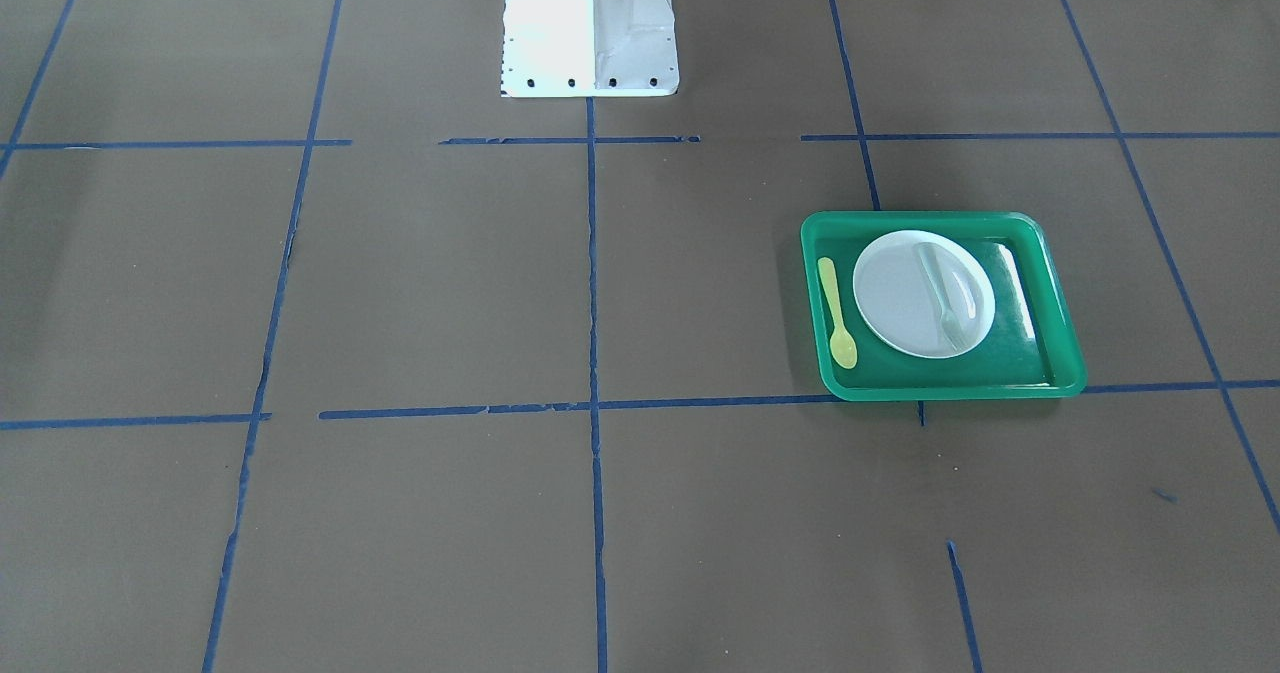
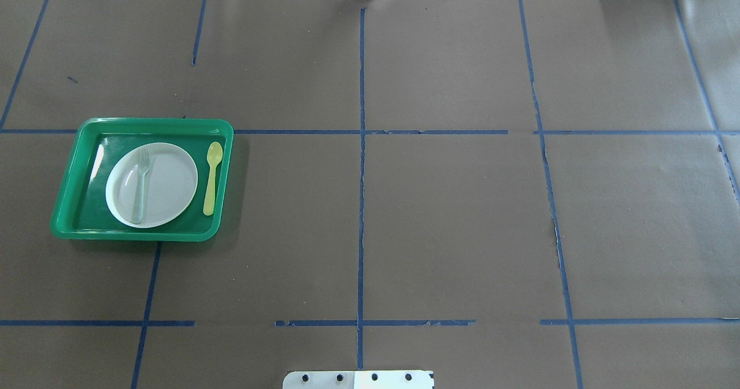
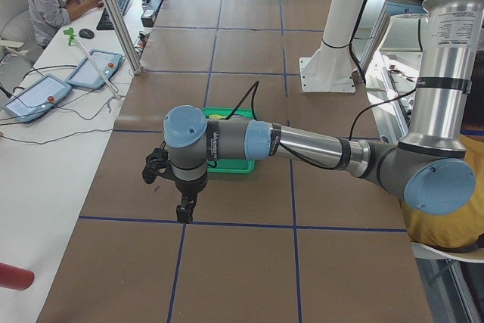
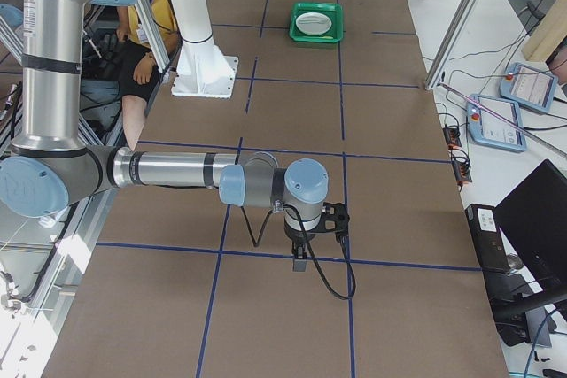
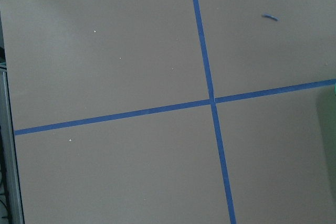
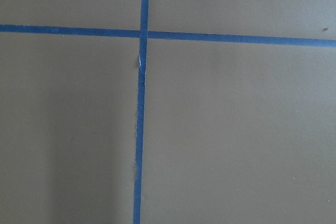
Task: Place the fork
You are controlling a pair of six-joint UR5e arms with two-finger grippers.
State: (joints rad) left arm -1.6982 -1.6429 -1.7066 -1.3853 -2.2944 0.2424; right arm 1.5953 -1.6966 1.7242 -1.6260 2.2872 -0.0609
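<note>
The pale grey-green fork [image 1: 943,298] lies flat on the white plate [image 1: 900,298], near one side of it, inside the green tray [image 1: 940,391]. The overhead view shows the fork [image 2: 140,186] on the plate [image 2: 167,184] in the tray [image 2: 139,234], at the table's left. My left gripper [image 3: 183,208] hangs over bare table beside the tray [image 3: 227,166]. My right gripper [image 4: 299,263] hangs over bare table far from the tray [image 4: 316,22]. Both show only in the side views, so I cannot tell whether they are open or shut.
A yellow-green spoon [image 1: 836,311] lies in the tray beside the plate; it also shows in the overhead view [image 2: 211,178]. The white robot base [image 1: 590,23] stands at the table's middle edge. Blue tape lines cross the brown table. Operators sit beyond the table's sides.
</note>
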